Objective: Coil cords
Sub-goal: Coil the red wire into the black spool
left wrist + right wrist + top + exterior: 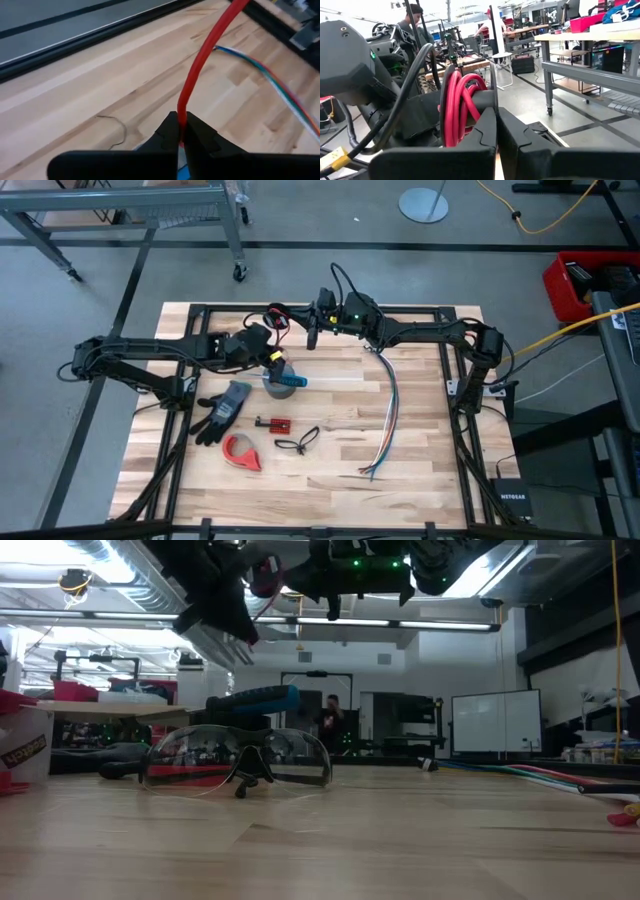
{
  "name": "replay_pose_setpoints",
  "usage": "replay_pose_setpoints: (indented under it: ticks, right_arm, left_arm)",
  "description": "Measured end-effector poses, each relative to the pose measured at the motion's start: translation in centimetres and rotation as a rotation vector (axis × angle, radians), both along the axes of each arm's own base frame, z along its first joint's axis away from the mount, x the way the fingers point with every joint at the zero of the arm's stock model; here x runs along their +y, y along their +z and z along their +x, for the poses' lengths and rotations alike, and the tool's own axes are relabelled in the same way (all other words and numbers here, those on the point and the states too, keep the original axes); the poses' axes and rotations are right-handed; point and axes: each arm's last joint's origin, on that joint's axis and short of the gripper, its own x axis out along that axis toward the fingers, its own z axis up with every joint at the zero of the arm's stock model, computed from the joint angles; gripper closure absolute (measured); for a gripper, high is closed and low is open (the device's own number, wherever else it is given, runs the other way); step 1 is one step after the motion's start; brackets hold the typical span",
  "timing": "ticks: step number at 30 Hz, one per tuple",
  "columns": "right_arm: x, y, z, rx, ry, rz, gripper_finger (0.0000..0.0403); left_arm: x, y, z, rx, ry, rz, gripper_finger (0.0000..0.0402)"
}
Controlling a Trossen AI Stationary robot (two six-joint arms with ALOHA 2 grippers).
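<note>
While both arms hang high above the counter (420,480), the left end effector (181,131) pinches the red cord (200,65) tight. The right end effector (497,125), closed too, sits beside the cord's little round coil.

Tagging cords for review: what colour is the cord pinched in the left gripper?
Red. The cord shows best in the left wrist view, clamped in the shut left gripper.

Thin red cord (277,321) coil hangs at table's 12 o'clock, btwn both grippers. Grey tape roll (281,383) sits just below it; long multicoloured wire bundle (386,415) at 3 o'clock, dark grey work glove (224,410) at 9.
</note>
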Motion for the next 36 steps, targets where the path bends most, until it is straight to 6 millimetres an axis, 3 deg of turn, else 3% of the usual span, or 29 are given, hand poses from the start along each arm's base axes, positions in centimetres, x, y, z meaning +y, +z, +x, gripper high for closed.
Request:
replay_pose_setpoints:
  ticks: [11, 36]
  right_arm:
    - [-0.4, 0.2, -0.6, 0.044, -0.005, 0.013, 0.0401]
    - [0.5, 0.2, -1.0, 0.123, 0.231, 0.033, 0.0401]
  left_arm:
    - [0.1, -0.5, -1.4, 0.121, 0.080, 0.033, 0.0401]
    - [0.4, 3.6, -7.8, 0.041, 0.217, 0.150, 0.0401]
